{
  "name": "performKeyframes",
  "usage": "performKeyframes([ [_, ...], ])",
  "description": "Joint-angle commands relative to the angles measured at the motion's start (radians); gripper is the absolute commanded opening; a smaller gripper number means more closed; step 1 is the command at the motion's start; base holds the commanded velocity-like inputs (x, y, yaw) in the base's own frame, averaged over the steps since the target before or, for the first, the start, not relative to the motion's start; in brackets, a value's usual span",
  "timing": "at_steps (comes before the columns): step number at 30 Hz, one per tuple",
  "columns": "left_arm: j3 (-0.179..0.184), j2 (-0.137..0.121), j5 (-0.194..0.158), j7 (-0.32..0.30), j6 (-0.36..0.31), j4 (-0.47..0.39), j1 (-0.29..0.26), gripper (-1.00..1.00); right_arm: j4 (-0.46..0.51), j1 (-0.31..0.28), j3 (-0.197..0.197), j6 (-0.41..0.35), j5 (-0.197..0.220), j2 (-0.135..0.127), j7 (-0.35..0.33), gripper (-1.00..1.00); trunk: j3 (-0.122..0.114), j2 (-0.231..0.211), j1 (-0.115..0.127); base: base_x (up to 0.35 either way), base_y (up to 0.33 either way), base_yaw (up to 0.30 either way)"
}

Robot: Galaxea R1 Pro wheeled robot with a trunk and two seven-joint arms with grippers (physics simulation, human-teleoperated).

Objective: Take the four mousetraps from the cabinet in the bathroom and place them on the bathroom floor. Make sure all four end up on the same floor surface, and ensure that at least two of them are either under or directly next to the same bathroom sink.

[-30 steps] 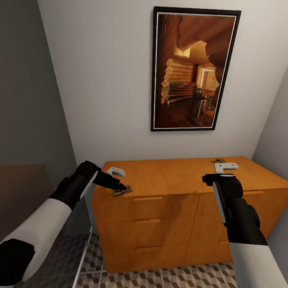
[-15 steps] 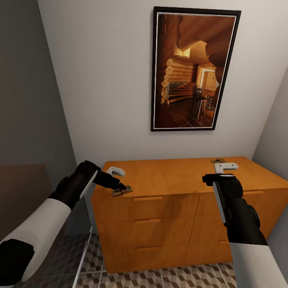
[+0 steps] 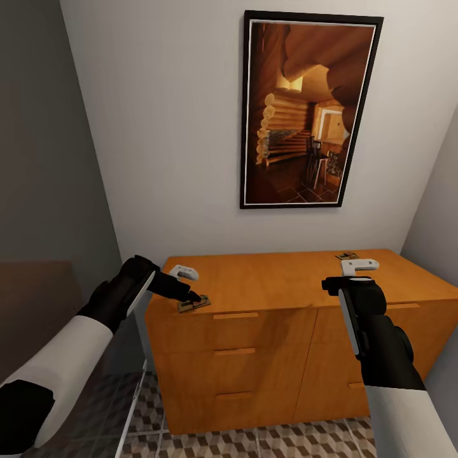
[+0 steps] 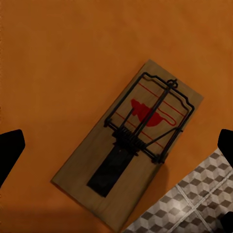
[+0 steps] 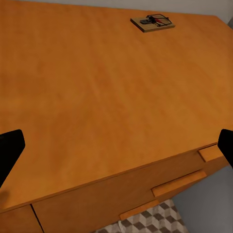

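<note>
- The left claw (image 3: 194, 298) hangs over the front left corner of the cabinet (image 3: 273, 283), directly above a mousetrap (image 4: 131, 148).
- In the left wrist view its two dark fingertips (image 4: 10, 150) stand wide apart, one on each side of the trap, touching nothing: released.
- This mousetrap lies flat on the worktop, skewed to the edge, one corner close to it.
- The right claw (image 3: 334, 283) is poised near the cabinet's front edge. Its fingertips (image 5: 9, 148) are spread too, empty, with bare worktop between them.
- A second mousetrap (image 5: 152, 22) lies well ahead of the right claw, near the back of the worktop by the wall.
- Handling judgement: a thin, stiff wooden slab, probably light. The wire bar and spring on top look delicate and may snag a finger.
- Best hold, I judge: pinch the two long wooden edges, clear of the wire.
- Risk: a flat slab may skid on smooth wood and drop off the edge.
</note>
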State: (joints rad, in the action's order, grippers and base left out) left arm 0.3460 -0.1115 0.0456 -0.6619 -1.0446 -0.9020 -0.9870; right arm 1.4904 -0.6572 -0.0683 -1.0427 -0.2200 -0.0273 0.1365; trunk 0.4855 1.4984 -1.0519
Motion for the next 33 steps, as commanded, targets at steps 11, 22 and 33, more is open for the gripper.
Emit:
performKeyframes([
  [11,0.003,-0.002,0.006,-0.006,-0.003,-0.002,-0.001,1.0,0.001,-0.001,0.001,-0.004,0.001,0.0,0.002,1.0,0.001,0.001,0.0,0.0,0.0,0.0],
  [22,0.002,-0.001,0.005,-0.006,-0.003,-0.002,-0.001,1.0,0.001,-0.001,0.001,-0.004,0.001,0.0,0.002,1.0,0.001,0.001,0.0,0.068,0.039,0.0],
  [33,0.002,0.0,0.004,-0.006,-0.003,-0.002,-0.001,1.0,0.001,-0.001,0.001,-0.004,0.001,0.0,0.002,1.0,0.001,0.001,0.0,0.035,0.018,0.0],
])
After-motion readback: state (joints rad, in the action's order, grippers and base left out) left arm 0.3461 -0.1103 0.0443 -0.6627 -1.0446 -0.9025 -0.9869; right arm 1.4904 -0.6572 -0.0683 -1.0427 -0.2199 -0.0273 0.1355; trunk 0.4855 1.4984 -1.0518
